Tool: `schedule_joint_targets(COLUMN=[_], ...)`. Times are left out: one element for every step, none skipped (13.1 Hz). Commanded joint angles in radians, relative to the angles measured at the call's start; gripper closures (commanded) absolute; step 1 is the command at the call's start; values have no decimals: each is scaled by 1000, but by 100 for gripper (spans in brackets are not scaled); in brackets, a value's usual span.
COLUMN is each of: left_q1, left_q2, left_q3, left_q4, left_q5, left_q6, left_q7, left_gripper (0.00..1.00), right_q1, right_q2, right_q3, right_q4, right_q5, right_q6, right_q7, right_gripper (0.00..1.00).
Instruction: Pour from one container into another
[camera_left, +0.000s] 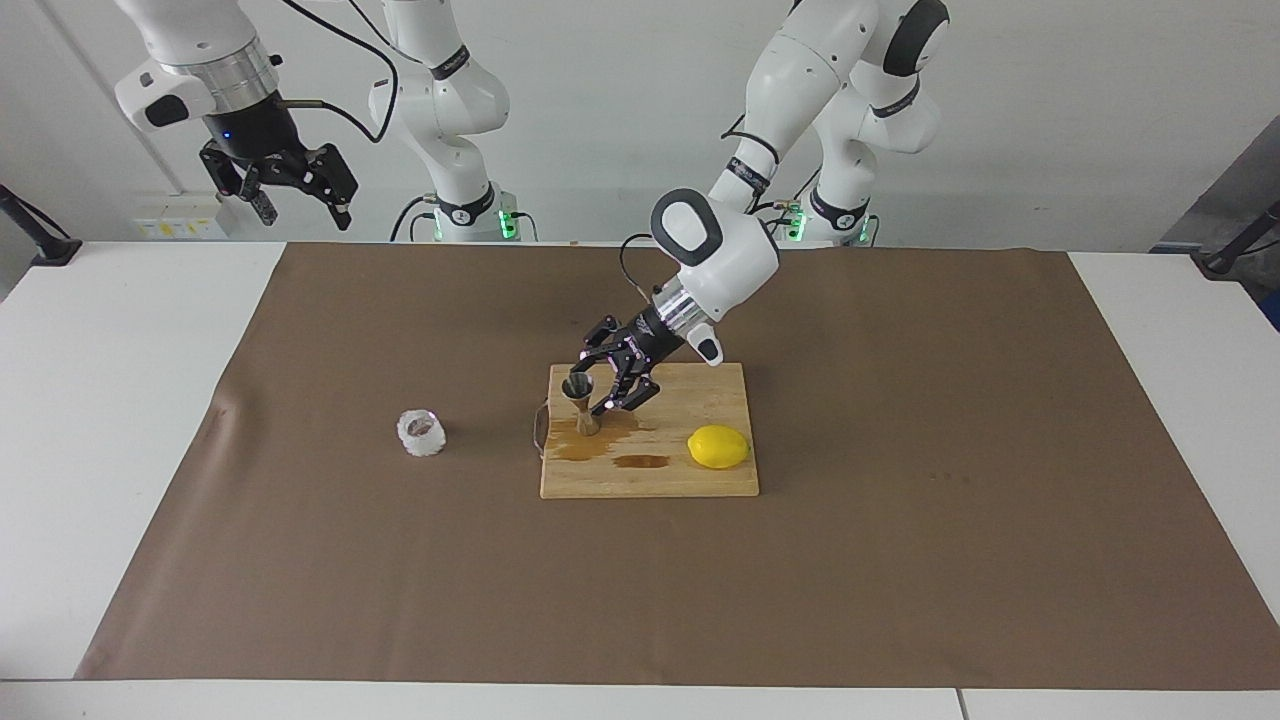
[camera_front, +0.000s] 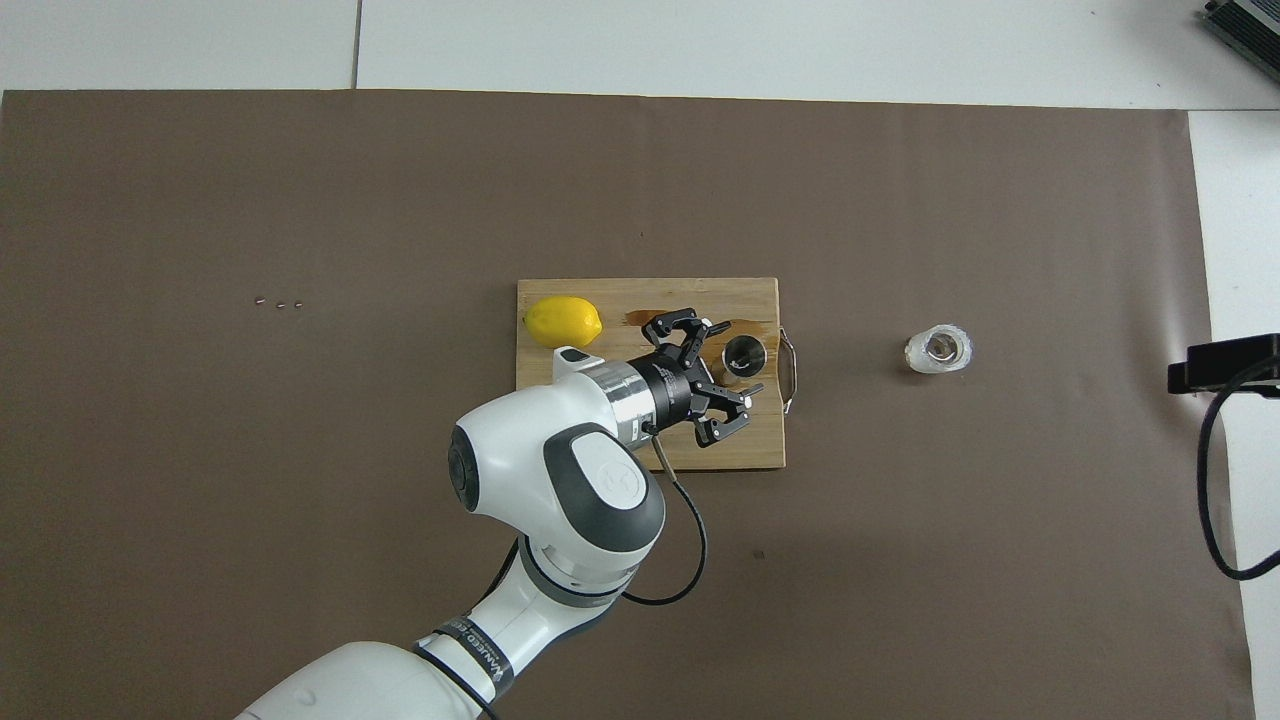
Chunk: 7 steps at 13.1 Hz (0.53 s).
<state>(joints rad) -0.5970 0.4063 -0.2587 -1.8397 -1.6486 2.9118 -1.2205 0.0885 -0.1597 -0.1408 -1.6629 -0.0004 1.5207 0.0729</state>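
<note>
The steel hourglass jigger (camera_left: 580, 404) (camera_front: 742, 354) stands upright on the wooden cutting board (camera_left: 650, 482) (camera_front: 762, 440), at the board's end toward the right arm. My left gripper (camera_left: 598, 386) (camera_front: 736, 358) is open, with one finger on each side of the jigger's top and neither pressing it. The squat bumpy glass cup (camera_left: 421, 432) (camera_front: 938, 348) stands on the brown mat beside the board, toward the right arm's end. My right gripper (camera_left: 300, 208) waits open, raised high by its base.
A yellow lemon (camera_left: 718, 446) (camera_front: 563, 321) lies on the board's other end. Brown liquid (camera_left: 605, 447) (camera_front: 660, 317) is spilled on the board around the jigger. A metal handle (camera_front: 790, 372) sticks out of the board toward the cup. Three tiny bits (camera_front: 278, 303) lie on the mat.
</note>
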Motion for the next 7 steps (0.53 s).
schedule_joint_targets(left_q1=[-3,-3,-3,-3,-3,-4,-6], left_q2=[25,25,25,25,23,23,19], left_q3=[-5,-5,-5,-5,-5,-5,-5], left_q4=[33,33,33,33,34,34,34], left_q5=[9,9,10,29,42,56,78], left_q6=[29,27,27,27,27,24,23], left_q7=[-2,-2,-1,-2,-2,-4,-10], left_gripper=[0,0,0,0,0,0,0], right_q1=[-4,-4,-4,-4,-4,-4,-7], right_q2=[-20,-20,-20,-20,-20,-20,-26], right_q3=[6,6,6,6,6,4,1], right_q4=[-18,-18,-18,-18,-18,-20,-21], right_q5=[-16,-16,-16,-18,-16,-16,-16], right_q6=[-8,-8,-7,-8,-8,-13,-48], right_q7=[11,11,11,11,11,13,10], right_gripper=[0,0,0,0,0,0,0])
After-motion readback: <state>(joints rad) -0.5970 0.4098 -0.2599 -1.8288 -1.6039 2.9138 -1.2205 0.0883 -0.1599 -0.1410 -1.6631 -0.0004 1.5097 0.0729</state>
